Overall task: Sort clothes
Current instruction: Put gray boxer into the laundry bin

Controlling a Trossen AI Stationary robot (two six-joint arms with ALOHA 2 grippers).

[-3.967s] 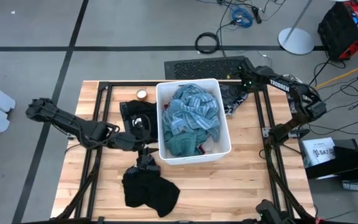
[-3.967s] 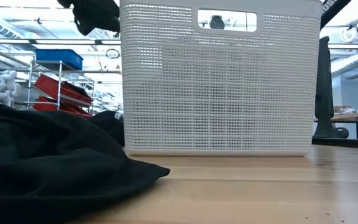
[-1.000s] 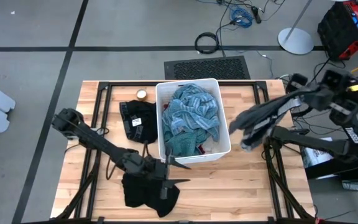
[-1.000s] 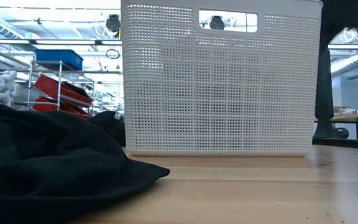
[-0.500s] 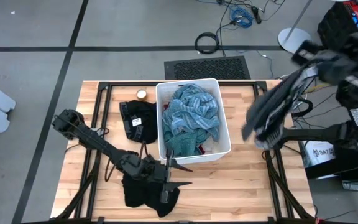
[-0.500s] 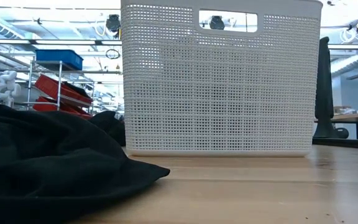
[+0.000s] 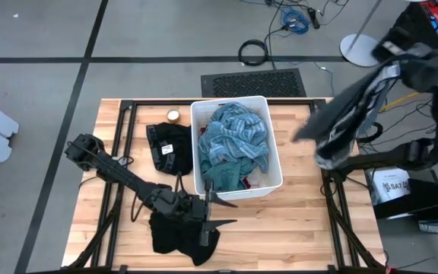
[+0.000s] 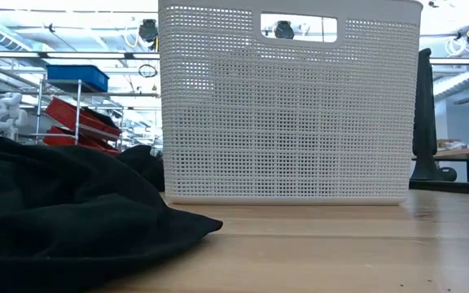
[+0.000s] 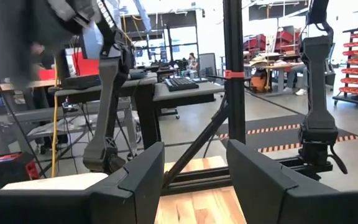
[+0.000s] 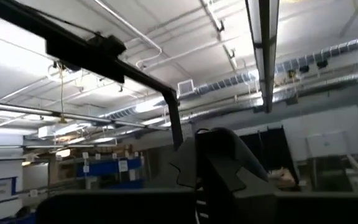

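Mostly the clothes sit in three places. A teal-grey striped garment [image 7: 233, 141] fills the white bin [image 7: 201, 113] at the middle of the bench [image 7: 303, 228], heaped below the rim, with a scrap of magenta just showing at its near edge. A black garment [image 7: 169, 145] lies on the wood just left of the bin, and another black piece [image 7: 177, 234] is crumpled near the front edge.

Over that front piece hangs the left hand [image 7: 217, 213], fingers partly open with nothing between them. The right hand [image 7: 386, 72] is lifted high off the right side of the bench, clamped on a dark grey garment [image 7: 339, 122] that drapes from it in a long fold.

All of this is soft, light cloth: it will sag, stretch and drag its neighbours along rather than lift as one piece. I would pinch a raised ridge or bunched fold, not a flat spread. In the bin, the striped garment probably tangles with what lies beneath, so a high fold near the top seems the safest hold.
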